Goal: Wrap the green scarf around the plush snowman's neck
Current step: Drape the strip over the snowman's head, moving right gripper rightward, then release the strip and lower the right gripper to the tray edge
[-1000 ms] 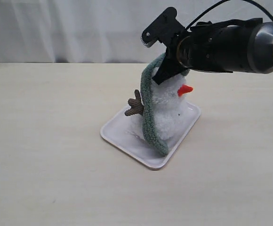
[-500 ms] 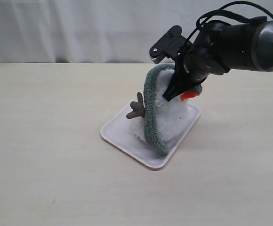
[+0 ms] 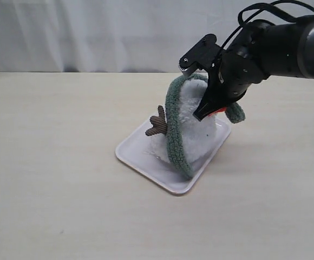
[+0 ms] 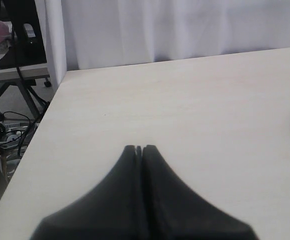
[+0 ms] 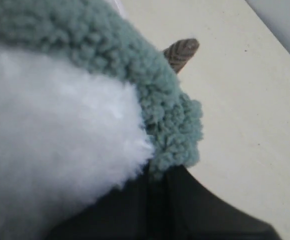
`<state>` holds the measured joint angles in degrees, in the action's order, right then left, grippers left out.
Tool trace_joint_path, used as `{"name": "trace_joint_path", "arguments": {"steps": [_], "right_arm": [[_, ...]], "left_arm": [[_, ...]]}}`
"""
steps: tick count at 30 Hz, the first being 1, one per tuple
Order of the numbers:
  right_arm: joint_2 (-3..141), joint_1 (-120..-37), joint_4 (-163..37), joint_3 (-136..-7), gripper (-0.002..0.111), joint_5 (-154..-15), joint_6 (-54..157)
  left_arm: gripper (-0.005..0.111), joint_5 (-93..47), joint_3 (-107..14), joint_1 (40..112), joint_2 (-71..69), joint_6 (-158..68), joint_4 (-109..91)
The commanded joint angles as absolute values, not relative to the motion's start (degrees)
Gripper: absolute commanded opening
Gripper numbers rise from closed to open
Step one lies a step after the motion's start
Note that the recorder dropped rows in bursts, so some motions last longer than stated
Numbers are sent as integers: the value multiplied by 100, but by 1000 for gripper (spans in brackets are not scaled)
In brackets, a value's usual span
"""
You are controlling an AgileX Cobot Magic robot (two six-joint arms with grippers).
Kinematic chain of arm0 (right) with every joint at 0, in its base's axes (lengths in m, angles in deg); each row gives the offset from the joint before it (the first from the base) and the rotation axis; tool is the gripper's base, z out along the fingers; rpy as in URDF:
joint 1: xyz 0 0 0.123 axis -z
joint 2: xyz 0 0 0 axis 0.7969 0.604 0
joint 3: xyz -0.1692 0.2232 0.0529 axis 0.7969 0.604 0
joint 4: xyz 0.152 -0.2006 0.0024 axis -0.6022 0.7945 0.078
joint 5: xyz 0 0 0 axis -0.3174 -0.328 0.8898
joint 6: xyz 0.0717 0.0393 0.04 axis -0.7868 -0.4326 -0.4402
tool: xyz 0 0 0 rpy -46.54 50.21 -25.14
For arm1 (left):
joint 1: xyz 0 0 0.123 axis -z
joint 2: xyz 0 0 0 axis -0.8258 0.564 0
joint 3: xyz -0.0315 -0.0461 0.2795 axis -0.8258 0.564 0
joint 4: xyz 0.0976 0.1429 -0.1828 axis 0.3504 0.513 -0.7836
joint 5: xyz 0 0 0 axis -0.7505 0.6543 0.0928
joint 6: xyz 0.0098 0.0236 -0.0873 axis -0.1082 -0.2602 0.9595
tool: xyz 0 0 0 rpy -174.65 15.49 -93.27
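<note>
Right gripper [image 3: 203, 114], on a black arm reaching in from the right of the exterior view, has its jaws together, clamped on the green scarf [image 3: 173, 135] beside the plush snowman's [image 3: 195, 130] face. From that grip the scarf arches over the top of the snowman's head and runs down its left side in the exterior view, the lower end resting on the white tray [image 3: 141, 160]. A short end of scarf hangs just past the gripper on the right. A sliver of the orange nose [image 3: 217, 111] shows under the gripper, and one brown twig arm [image 3: 157, 123] sticks out beside the scarf. The snowman stands on the tray, which sits near the middle of a pale wood-look desk [image 3: 54, 162]. A white curtain [image 3: 92, 32] hangs behind.

The right wrist view shows fuzzy green scarf [image 5: 135, 65] against white plush [image 5: 50, 125], pinched at the dark gripper [image 5: 157, 175].

The left gripper [image 4: 139, 148] is well apart from all this, jaws together and holding nothing, above bare desk [image 4: 185, 100].
</note>
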<state>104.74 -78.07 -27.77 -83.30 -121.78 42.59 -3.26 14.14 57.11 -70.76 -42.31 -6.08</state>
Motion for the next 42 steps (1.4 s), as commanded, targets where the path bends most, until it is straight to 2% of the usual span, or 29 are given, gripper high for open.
{"name": "trace_joint_path", "arguments": {"steps": [1, 6, 9, 19, 23, 25, 33, 35, 36, 38, 42], "right_arm": [[10409, -7548, -3153, -8350, 14, -12308, 4381], [10388, -7404, -3765, -8350, 47, -12457, 5049], [10335, -7431, -3836, -8350, 56, -12400, 5076], [9879, -7431, -4204, -8350, 56, -12617, 5473], [9474, -7431, -5859, -8350, 56, -12570, 6903], [9401, -7431, -6429, -8350, 56, -12717, 7425], [9378, -7416, -6397, -8293, 55, -13798, 7408], [9266, -7416, -6501, -8048, 51, -13724, 7408], [9087, -7416, -6747, -7684, 44, -13513, 7492], [8888, -7431, -7089, -7281, 39, -13305, 7607], [8549, -7431, -8511, -6105, 28, -12746, 8243]], "left_arm": [[0, -387, 1433, 5705, -7092, -4228, -630], [0, -387, 1433, 5705, -7092, -4228, -630], [0, -387, 1433, 5705, -7092, -4228, -630], [0, -387, 1433, 5705, -7092, -4228, -630], [0, -387, 1433, 5705, -7092, -4228, -630], [0, -387, 1433, 5705, -7092, -4228, -630], [0, -387, 1433, 5705, -7092, -4228, -630], [0, -387, 1433, 5705, -7092, -4228, -630], [0, -387, 1433, 5705, -7092, -4228, -630], [0, -387, 1433, 5705, -7092, -4228, -630], [0, -387, 1433, 5705, -7092, -4228, -630]]}}
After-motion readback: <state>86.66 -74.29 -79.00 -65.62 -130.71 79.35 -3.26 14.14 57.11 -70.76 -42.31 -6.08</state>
